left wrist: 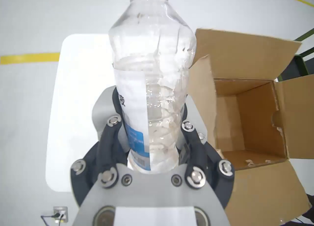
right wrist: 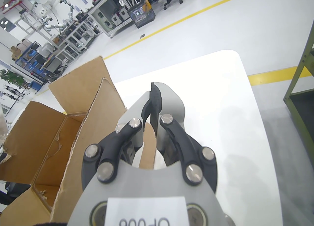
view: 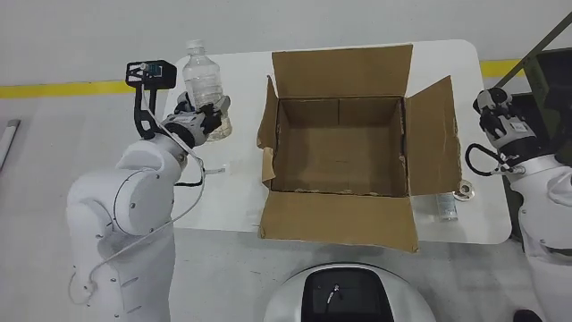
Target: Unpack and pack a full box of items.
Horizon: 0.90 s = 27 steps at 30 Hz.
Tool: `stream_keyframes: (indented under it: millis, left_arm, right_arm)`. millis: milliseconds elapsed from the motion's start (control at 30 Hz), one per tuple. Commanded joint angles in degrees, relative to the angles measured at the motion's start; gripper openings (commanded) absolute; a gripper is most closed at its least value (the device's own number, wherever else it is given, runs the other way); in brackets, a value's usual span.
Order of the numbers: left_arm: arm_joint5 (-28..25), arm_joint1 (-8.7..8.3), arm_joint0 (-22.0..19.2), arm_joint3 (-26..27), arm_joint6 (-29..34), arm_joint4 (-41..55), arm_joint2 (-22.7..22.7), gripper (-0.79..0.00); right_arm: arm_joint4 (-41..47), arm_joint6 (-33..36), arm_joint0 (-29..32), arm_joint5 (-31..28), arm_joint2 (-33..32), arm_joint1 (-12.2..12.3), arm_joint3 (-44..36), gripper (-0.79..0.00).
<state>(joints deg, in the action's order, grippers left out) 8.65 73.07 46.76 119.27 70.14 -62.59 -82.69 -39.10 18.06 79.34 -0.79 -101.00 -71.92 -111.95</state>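
At the left end of the bench (view: 231, 207), grips a clear, part-filled water bottle (left wrist: 152, 84) with the left jaws, clamped on both sides of its lower body, cap end pointing away from the wrist. Holds it just beside the left flap of the open cardboard box (view: 340, 222), outside the box walls. Hangs the right jaws, pressed together on nothing, over the bench's right end, near the box's right flap. Shows a bare brown box floor with a few pale scraps.
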Motion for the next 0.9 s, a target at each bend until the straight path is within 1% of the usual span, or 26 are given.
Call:
stream_keyframes:
  millis: [0,167,267,300,367,433,867]
  left_arm:
    - [0.22,0.25,-2.67,-0.63,-0.3,2.43,2.07,-0.785]
    - [1.96,1.11,-7.92,-2.13,-0.45,9.7,7.69,-0.785]
    - [4.3,1.76,-10.32,-3.57,-0.76,14.1,11.11,-0.785]
    - [5.19,2.01,-10.98,-4.26,-0.67,16.24,12.19,-0.785]
    - [5.85,2.31,-12.07,-6.24,-0.59,17.62,14.37,-0.785]
    - [6.89,2.73,-12.3,-7.68,0.13,21.27,16.63,-0.785]
    - [6.92,2.81,-12.32,-7.86,0.29,22.18,16.98,-0.785]
  right_arm:
    - [0.29,-0.22,0.3,0.07,-0.25,0.03,-0.09,-0.785]
    - [0.71,-0.78,1.19,0.26,-1.31,0.15,-0.27,-0.785]
    - [1.06,-1.02,1.64,0.36,-1.76,0.2,-0.43,-0.785]
    - [1.1,-1.2,1.84,0.41,-1.92,0.21,-0.54,-0.785]
    - [1.36,-1.41,2.21,0.55,-2.17,0.23,-0.59,-0.785]
    - [1.48,-1.55,2.47,0.72,-2.46,0.27,-0.7,-0.785]
    - [2.29,-1.86,3.09,0.58,-3.76,0.55,0.04,-0.785]
